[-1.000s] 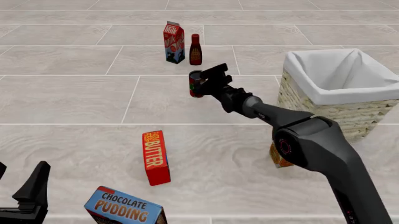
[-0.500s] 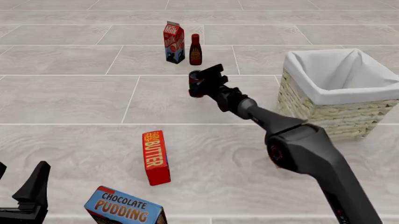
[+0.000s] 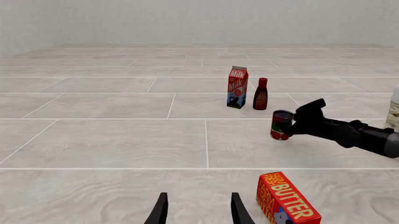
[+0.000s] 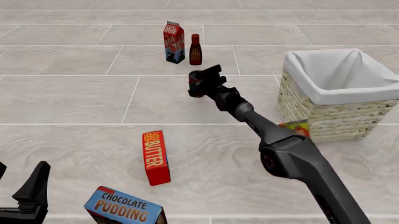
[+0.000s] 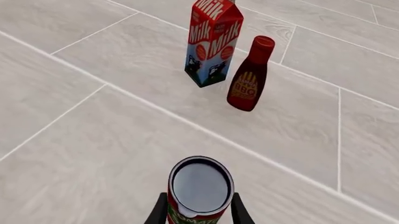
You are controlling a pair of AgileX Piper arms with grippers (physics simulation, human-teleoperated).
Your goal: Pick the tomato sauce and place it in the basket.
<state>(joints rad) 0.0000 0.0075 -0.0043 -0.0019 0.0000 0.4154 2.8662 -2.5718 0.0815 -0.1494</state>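
Note:
The tomato sauce (image 4: 193, 87), a short red can with a green band and dark top, stands upright between the fingers of my right gripper (image 4: 198, 83), which is open around it left of the basket. It also shows in the right wrist view (image 5: 199, 189) and the left wrist view (image 3: 281, 126). The basket (image 4: 324, 112), pale wicker with a white liner, stands at the right. My left gripper (image 4: 32, 189) is open and empty at the near left; its fingers (image 3: 160, 211) stand apart over bare floor.
A milk carton (image 4: 174, 42) and a dark-red bottle (image 4: 195, 49) stand just beyond the can. A red butter box (image 4: 155, 157) and a chocolate pudding box (image 4: 124, 209) lie in the near left. A small colourful packet (image 4: 296, 127) shows beside the basket's front.
My right arm has swung its elbow forward and straightened, with the can standing in the same spot on the floor. The colourful packet by the basket has come into view. The left arm has not moved.

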